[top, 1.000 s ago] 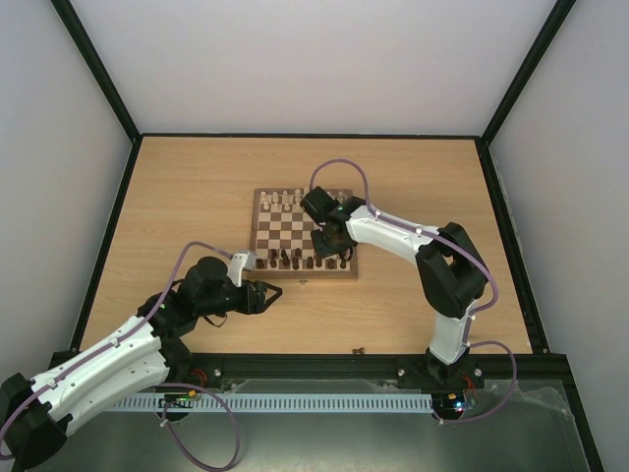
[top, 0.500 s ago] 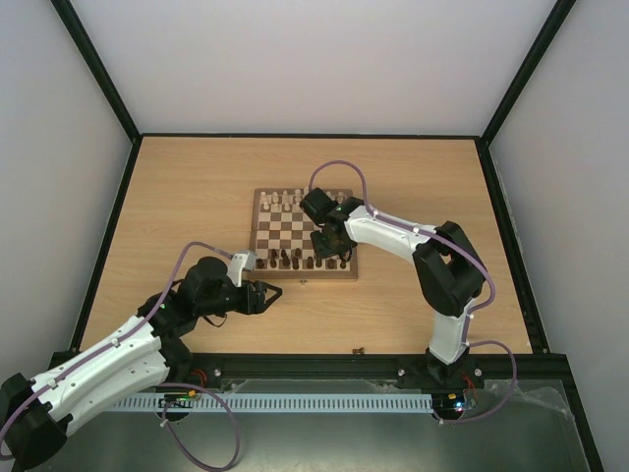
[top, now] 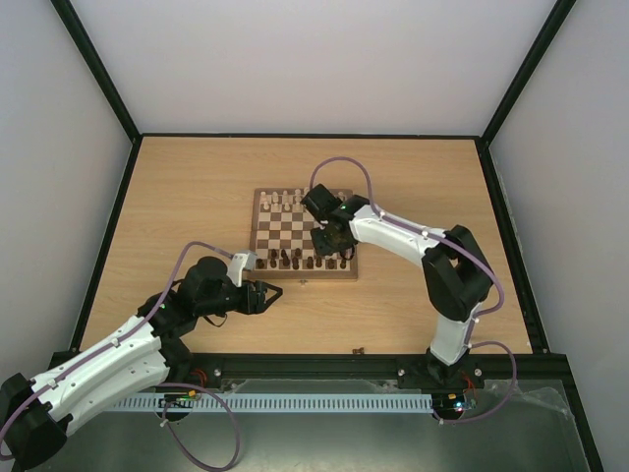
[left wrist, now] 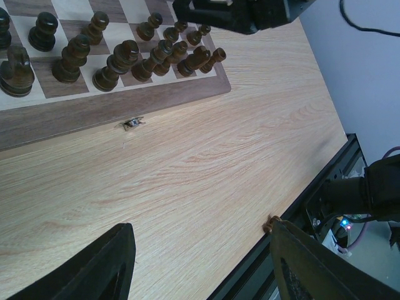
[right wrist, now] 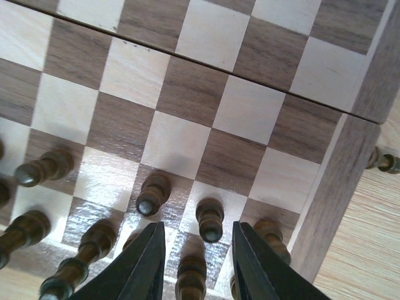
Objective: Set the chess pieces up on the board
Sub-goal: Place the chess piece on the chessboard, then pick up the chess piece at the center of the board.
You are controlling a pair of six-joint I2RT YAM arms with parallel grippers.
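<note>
A square wooden chessboard with light and dark brown checks and a mid-brown frame (top: 287,234) lay at the middle of a pale wood-grain table (top: 197,197). The tiny dark brown wooden chessmen (top: 285,259) stood upright and crowded in the two near rows of the board, some almost touching. Pale cream chessmen (top: 285,202) lined the far row. The right gripper (right wrist: 197,232) hung low over the near right corner of the board. Its two dark fingers were parted a little, and one dark chessman (right wrist: 190,278) stood between them, seemingly untouched. The left gripper (left wrist: 201,228) hovered over bare table just near of the board's left part, its fingers spread wide and holding nothing. The chessmen were lathe-turned, with round heads, narrow necks and wider bases. Their varnish shone, as did the glossy squares. They would likely be very light, rigid and slick. Being tall for their bases, they would be easy to tip or to squirt out of a pinch. The best hold was probably from above, across the neck just below the head, with the fingers lined up to slip between neighbours. A small metal clasp (left wrist: 131,124) sat on the board's near edge.
</note>
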